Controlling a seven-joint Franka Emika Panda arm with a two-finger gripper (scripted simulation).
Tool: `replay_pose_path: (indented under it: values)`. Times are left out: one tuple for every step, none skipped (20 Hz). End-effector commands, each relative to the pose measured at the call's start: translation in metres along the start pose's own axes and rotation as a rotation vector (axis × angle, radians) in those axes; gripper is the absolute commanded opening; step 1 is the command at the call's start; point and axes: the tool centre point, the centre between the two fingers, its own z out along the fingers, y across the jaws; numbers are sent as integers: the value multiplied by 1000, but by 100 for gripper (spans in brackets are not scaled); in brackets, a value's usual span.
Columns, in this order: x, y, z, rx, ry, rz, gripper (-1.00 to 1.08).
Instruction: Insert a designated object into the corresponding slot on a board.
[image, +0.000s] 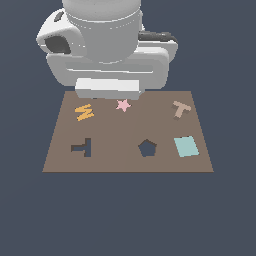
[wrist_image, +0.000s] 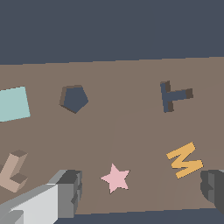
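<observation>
**The T piece lies off to the side of your open pincer, not beneath it**

Your gripper (wrist_image: 140, 192) is spread wide and holds nothing: in the wrist view one finger (wrist_image: 70, 192) shows at one side of the pink star (wrist_image: 115, 177) and the other finger at the far edge of the picture, beyond the orange zigzag piece (wrist_image: 185, 160). The star sits between them, so you are hanging over the wrong shape.

The small flat tan T-shaped piece (image: 180, 108) rests on the large flat brown rectangular board (image: 125, 162) near its back corner, at the exterior view's right. From the pincer it lies sideways, past the star and away from the zigzag. Its stem runs on a slant to the board's edges, so I judge you will need to turn the wrist as well as slide across before closing on it.

The dark T-shaped cutout (image: 82, 147) is in the front row at the exterior view's left, well apart from the piece, with the dark pentagon-shaped cutout (image: 147, 147) and a pale teal square (image: 186, 146) along the same row.

The exterior view gives you the whole layout, but the arm's body hides the fingers there. The wrist view shows the fingers and the piece's raised thickness, though the tan T (wrist_image: 13, 171) is cut off by that picture's edge.
</observation>
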Motion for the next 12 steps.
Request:
replay_pose_path:
  values:
    - [0, 0, 0, 0, 0, 0, 100]
    - [0, 0, 0, 0, 0, 0, 100]
    - [0, -1, 0, 0, 0, 2, 100]
    - [-1, -1, 1, 0, 0, 3, 100]
    - [-2, -3, 2, 0, 0, 6, 100]
    - [-2, -4, 3, 0, 0, 10, 100]
    - [-4, -6, 4, 0, 0, 14, 100]
    - [-5, -8, 5, 0, 0, 19, 100]
    - [-6, -10, 7, 0, 0, 25, 100]
    - [-8, -13, 9, 1, 0, 32, 100]
    - [-10, -16, 11, 1, 0, 39, 100]
    - [-12, -20, 13, 1, 0, 47, 100]
